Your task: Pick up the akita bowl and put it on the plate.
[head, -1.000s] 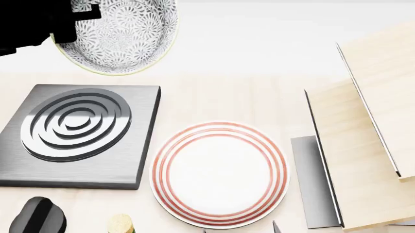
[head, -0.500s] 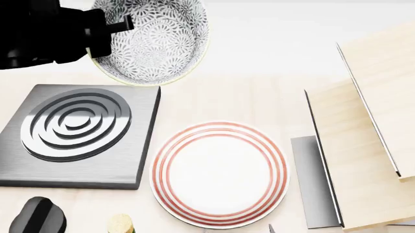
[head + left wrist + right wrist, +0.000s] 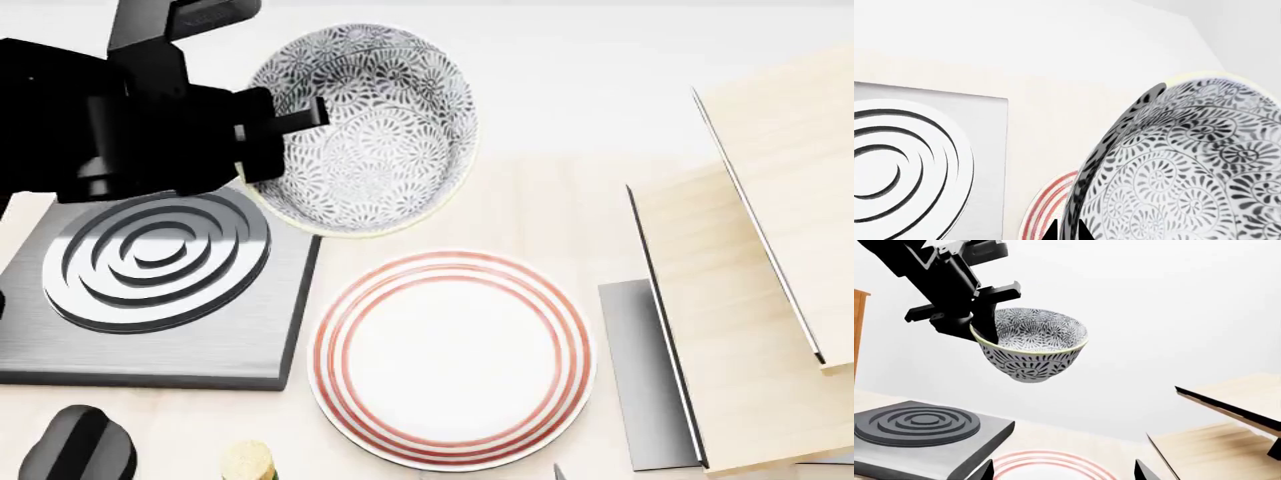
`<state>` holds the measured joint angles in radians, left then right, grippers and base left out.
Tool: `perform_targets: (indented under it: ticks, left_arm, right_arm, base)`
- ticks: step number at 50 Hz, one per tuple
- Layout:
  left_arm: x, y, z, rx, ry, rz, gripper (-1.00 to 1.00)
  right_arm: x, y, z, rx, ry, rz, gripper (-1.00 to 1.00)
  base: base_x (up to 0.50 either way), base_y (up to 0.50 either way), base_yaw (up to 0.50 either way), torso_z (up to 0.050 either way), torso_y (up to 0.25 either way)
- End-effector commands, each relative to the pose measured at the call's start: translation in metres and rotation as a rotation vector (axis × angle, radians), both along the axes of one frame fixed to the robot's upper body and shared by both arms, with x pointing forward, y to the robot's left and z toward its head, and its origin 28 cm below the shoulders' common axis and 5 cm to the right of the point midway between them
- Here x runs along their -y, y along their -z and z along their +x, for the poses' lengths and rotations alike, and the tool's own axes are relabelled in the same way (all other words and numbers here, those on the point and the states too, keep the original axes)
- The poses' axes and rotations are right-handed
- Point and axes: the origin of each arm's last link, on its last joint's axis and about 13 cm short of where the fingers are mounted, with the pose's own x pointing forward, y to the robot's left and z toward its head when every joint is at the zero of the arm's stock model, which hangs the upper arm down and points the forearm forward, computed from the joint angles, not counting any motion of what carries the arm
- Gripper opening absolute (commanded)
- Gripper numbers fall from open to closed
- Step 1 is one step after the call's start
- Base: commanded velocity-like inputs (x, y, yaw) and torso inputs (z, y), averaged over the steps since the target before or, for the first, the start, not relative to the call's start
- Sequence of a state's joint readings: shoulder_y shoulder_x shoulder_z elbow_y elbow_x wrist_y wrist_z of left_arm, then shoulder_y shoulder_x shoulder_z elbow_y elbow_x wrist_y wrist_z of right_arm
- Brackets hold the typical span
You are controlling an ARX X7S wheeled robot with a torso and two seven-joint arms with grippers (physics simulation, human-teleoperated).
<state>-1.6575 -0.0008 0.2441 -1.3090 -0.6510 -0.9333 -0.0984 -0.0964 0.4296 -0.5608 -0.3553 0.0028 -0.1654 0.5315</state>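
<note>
- Left wrist view: the akita bowl fills the frame, its wall pinched at the rim by the left pincer; an edge of the plate shows beyond it, beside the burner.
- Head view: the transport step is in hand. The bowl hangs clear of the worktop, between burner and plate. Next, carry it over the plate's centre, then lower. Compared with a second ago, bowl and arm have come nearer the plate.
- Right wrist view: the bowl is well above the plate. Only the right pincer's tips show, spread apart and holding nothing.
</note>
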Motion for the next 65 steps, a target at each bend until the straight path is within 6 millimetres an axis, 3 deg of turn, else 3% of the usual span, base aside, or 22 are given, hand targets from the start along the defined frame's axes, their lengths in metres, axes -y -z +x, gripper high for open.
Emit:
perform_targets:
  ticks: [1,12,28,39,47,65]
  left_arm:
    - [0.007,0.006,-0.001,-0.017,0.028,-0.055,-1.00]
    - [0.011,0.017,0.000,0.016,0.080,0.055,-1.00]
    - [0.021,0.011,0.002,0.086,0.128,-0.015,-1.00]
    - [0.021,0.022,0.003,0.097,0.146,0.085,-1.00]
    - [0.020,0.020,0.003,0.087,0.138,0.004,-1.00]
    - [0.024,0.031,0.003,0.104,0.180,0.043,-1.00]
  right_arm:
    - [0.000,-0.001,0.000,0.003,0.002,-0.003,1.00]
    - [0.000,0.000,0.001,0.000,0.004,-0.001,1.00]
    - [0.000,0.001,0.000,-0.004,0.001,-0.001,1.00]
    - [-0.001,0.003,0.000,-0.008,0.000,-0.003,1.00]
    - [-0.001,0.003,0.000,-0.007,-0.002,-0.003,1.00]
    - [-0.003,0.004,-0.001,-0.011,-0.006,-0.001,1.00]
  base:
    - [0.00,0.00,0.00,0.000,0.000]
    - [0.00,0.00,0.00,0.000,0.000]
    - [0.00,0.00,0.00,0.000,-0.010]
    - [0.00,0.00,0.00,0.000,-0.061]
    - [0.00,0.00,0.00,0.000,-0.074]
    - [0.00,0.00,0.00,0.000,-0.066]
